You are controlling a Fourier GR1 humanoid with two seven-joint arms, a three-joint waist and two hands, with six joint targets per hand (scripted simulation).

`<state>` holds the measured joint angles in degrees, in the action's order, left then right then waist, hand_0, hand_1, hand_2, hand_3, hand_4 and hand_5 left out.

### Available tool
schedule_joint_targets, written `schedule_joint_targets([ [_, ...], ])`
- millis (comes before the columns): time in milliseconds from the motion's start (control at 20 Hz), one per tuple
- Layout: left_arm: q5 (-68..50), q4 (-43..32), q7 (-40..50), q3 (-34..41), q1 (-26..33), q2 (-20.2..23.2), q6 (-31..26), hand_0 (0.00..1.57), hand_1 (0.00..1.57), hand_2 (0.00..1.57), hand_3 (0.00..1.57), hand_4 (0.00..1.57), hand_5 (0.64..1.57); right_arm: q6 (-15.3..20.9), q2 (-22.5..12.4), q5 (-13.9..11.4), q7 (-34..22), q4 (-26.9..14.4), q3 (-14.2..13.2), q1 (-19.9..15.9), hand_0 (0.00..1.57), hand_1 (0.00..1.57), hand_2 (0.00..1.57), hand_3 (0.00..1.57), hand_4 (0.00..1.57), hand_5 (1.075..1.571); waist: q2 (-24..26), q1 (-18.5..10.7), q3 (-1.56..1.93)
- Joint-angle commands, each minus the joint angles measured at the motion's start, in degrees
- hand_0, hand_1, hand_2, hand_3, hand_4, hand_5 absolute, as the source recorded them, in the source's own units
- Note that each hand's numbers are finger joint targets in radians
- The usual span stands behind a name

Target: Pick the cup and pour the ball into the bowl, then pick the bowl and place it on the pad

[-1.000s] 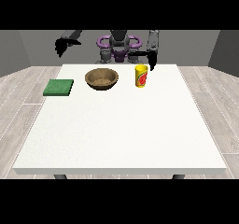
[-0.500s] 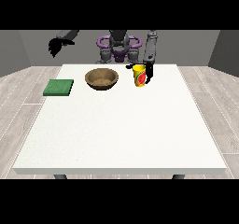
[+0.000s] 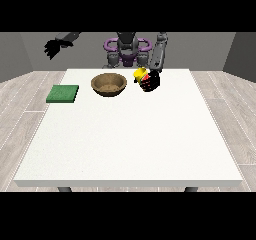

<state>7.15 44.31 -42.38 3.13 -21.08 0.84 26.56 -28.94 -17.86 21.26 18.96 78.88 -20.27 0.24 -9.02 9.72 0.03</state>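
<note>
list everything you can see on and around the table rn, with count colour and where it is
table: one, white, fills the middle of the view
bowl: one, brown wooden, far side of the table, left of centre
pad: one, green, flat on the table near its left edge, left of the bowl
cup: one, yellow with red on it, tilted towards the bowl, held just right of the bowl
ball: not visible
floor: grey wood planks around the table
robot body: one, grey with purple rings, behind the far edge
hand at the view's left: one, black, raised in the air off the table's left corner
hand at the view's right: one, black, fingers curled round the cup
</note>
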Motion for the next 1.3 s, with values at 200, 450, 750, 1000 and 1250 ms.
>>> schedule_joint_targets([
  [200,14.5,-3.4,16.4,-6.9,-6.8,4.5,11.9,1.32,1.32,1.57,1.57,1.22,1.553,0.1,-3.6,3.6,-10.5,-1.6,-0.7,-2.0,0.00,0.00,0.00,0.00,0.47,1.571,8.7,0.0,0.04],
  [450,30.1,-9.2,31.8,-16.5,-14.8,5.2,16.5,1.31,1.31,1.57,1.57,1.24,1.561,5.0,-3.1,-0.1,-11.1,-4.6,0.0,-6.0,0.00,0.00,0.00,0.00,0.58,1.568,10.5,-2.5,0.27],
  [750,47.0,-18.1,48.8,-24.5,-25.1,11.4,12.1,0.91,0.91,1.57,1.25,1.05,1.569,5.4,-3.6,-1.1,-11.7,-8.5,-0.3,-5.1,0.00,0.00,0.00,0.00,0.64,1.565,15.3,-3.4,0.39],
  [1000,54.4,-18.2,60.9,-29.8,-28.0,1.8,5.1,0.91,0.91,1.57,1.25,1.05,1.569,6.3,-3.6,-1.7,-11.7,-12.1,-1.1,-5.4,0.00,0.00,0.00,0.00,0.64,1.565,18.0,-7.0,0.05],
  [1250,58.8,-13.9,71.5,-36.2,-29.0,-0.7,0.0,0.77,0.77,1.57,1.21,1.05,1.568,2.5,-6.1,-0.9,-10.4,-16.3,-1.8,-7.7,0.00,0.00,0.00,0.00,0.65,1.564,16.2,-5.4,0.05],
])
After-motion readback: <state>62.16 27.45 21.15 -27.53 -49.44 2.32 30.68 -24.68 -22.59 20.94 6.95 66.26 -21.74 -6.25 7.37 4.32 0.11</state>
